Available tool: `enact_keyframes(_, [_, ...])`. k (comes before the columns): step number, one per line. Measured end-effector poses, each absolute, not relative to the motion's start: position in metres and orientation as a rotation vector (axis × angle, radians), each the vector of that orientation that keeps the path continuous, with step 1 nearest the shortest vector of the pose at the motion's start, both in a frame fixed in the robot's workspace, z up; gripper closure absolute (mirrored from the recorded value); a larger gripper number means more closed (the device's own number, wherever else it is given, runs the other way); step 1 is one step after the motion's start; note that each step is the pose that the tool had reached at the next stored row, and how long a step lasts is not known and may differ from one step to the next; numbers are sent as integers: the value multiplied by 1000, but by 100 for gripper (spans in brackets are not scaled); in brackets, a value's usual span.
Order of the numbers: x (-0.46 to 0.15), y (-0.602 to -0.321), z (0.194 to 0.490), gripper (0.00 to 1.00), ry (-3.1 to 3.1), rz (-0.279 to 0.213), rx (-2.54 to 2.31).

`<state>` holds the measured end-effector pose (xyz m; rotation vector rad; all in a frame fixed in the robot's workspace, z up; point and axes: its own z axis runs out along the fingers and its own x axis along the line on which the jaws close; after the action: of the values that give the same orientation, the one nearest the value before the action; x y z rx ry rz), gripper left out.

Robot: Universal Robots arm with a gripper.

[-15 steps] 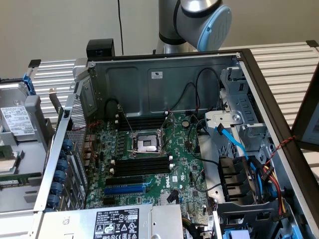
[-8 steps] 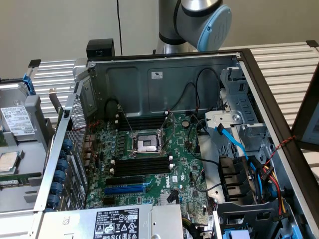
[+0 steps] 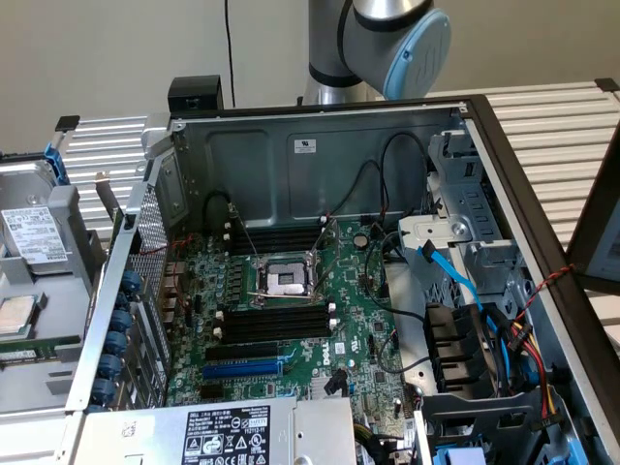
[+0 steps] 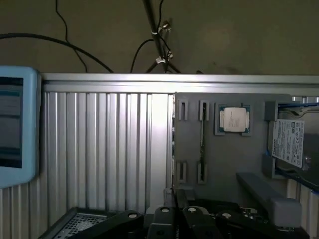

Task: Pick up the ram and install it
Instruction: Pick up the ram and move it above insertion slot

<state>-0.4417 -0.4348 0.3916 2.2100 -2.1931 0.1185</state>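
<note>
the ram (image 3: 44,347) lies in a grey tray (image 3: 58,291) outside the case (image 3: 271,165), on the exterior view's left. in the wrist view it shows edge-on as a thin stick (image 4: 202,142) set between small holders of that tray (image 4: 224,159). a cpu (image 3: 15,315) (image 4: 234,119) sits just beside it in the same tray, and a labelled drive (image 3: 29,237) (image 4: 289,142) lies past the cpu.

the arm (image 3: 387,39) stands behind the case's back wall. black parts of the claw (image 4: 192,224) show in the wrist view, over the ribbed tabletop (image 4: 99,149) near the tray and apart from the ram. whether the claw is spread or pressed together, i cannot tell.

inside the case the motherboard (image 3: 354,339) lies flat. its socket (image 3: 286,281) sits between two banks of long black slots (image 3: 271,320), with a blue slot (image 3: 242,368) nearer the camera.
</note>
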Motion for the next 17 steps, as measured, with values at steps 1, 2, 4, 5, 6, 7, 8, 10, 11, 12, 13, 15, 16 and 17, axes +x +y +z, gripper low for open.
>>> enact_keyframes(1, [-442,-435,396,87,-2193,118,2210])
enact_keyframes(2, [-442,-435,401,87,-2193,119,2210])
enact_keyframes(4, [-442,-435,410,87,-2193,118,2210])
enact_keyframes(5, [-442,-435,413,87,-2193,118,2210])
enact_keyframes(6, [-442,-435,412,87,-2193,119,2210])
enact_keyframes(7, [-442,-435,412,87,-2193,119,2210])
enact_keyframes(8, [-442,-435,412,87,-2193,119,2210])
enact_keyframes(10, [-439,-435,413,87,-2193,119,2210])
enact_keyframes(11, [-434,-435,413,87,-2193,119,2210])
enact_keyframes(12, [-430,-435,413,87,-2193,119,2210])
enact_keyframes(13, [-425,-436,413,87,-2193,119,2210])
enact_keyframes(15, [-416,-436,413,87,-2193,118,2210])
enact_keyframes(16, [-412,-436,413,87,-2193,118,2210])
enact_keyframes(17, [-407,-437,413,87,-2193,118,2210])
